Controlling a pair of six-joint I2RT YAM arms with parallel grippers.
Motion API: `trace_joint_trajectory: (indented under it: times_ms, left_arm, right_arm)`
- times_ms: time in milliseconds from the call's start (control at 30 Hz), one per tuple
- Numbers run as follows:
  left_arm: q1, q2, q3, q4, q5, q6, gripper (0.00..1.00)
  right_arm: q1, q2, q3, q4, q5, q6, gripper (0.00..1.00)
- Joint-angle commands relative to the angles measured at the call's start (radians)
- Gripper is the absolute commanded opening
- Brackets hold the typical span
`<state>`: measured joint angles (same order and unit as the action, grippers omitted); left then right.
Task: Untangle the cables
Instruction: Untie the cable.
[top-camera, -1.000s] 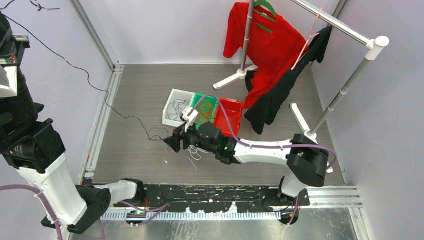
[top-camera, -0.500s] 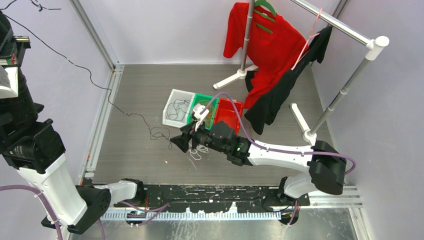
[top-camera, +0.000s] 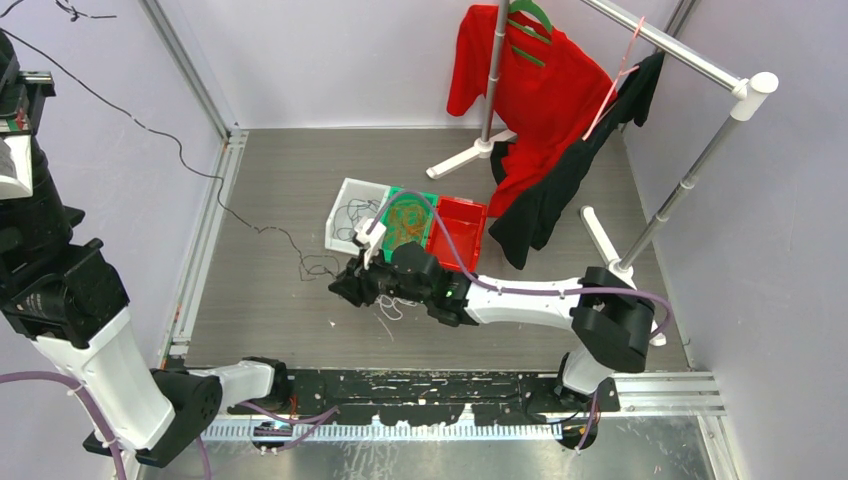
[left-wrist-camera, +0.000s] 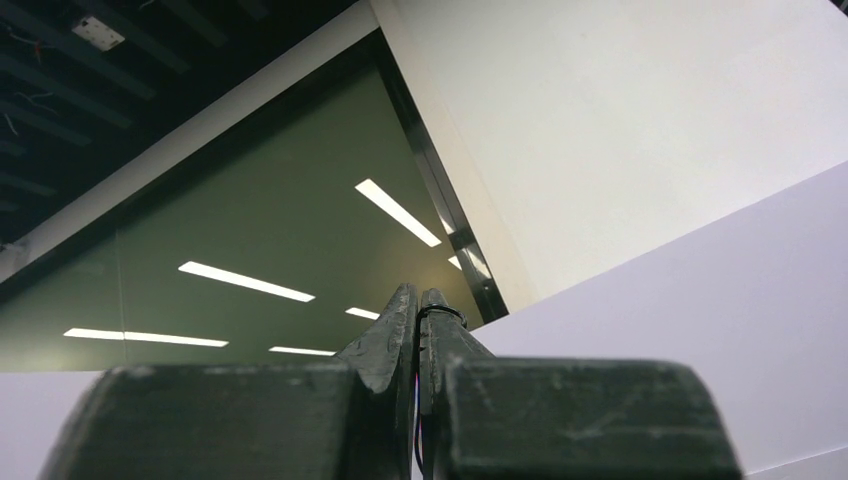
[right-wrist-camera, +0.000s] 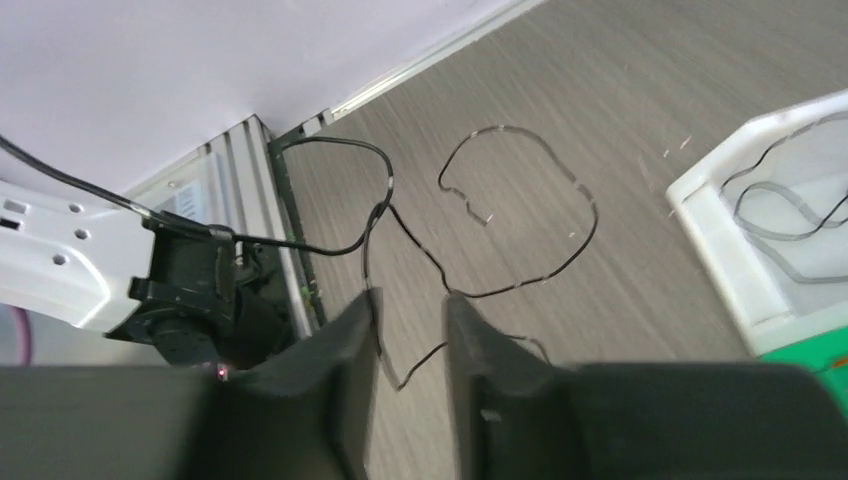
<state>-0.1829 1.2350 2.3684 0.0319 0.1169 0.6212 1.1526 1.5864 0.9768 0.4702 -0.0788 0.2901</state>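
My right gripper (right-wrist-camera: 410, 300) stands a little apart around the black cable (right-wrist-camera: 505, 292), which can slip out when I pull.

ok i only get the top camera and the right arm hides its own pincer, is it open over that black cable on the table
observer: yes, the right wrist view shows the right pincer open, its fingers standing apart.
operator: is the cable in the gap
observer: a strand of the black cable curves through the gap between them, and nothing is pinching it.
operator: and the left pincer, it's off my frame
observer: the left pincer is shut and points upward. a thin black loop sits at its end, but i can't tell if it's pinched.
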Motion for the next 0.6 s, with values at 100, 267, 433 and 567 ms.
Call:
trace_joint_trajectory:
  times_ms: [100,267,433,567]
  left_arm:
    - [0.004,0.071,0.061,-0.001,-0.021,0.056,0.00]
    - [0.003,0.159,0.157,0.006,-0.073,0.093,0.00]
    - [0.004,0.230,0.230,0.051,-0.116,0.114,0.00]
    - [0.004,0.252,0.229,0.115,-0.132,0.122,0.00]
  right_arm:
    - [-0.008,-0.035,-0.061,0.084,0.059,0.022,0.01]
    - [-0.008,-0.078,-0.229,0.122,0.136,0.053,0.01]
    - [-0.011,-0.076,-0.357,0.154,0.200,0.084,0.01]
    - [-0.011,-0.063,-0.425,0.204,0.226,0.117,0.01]
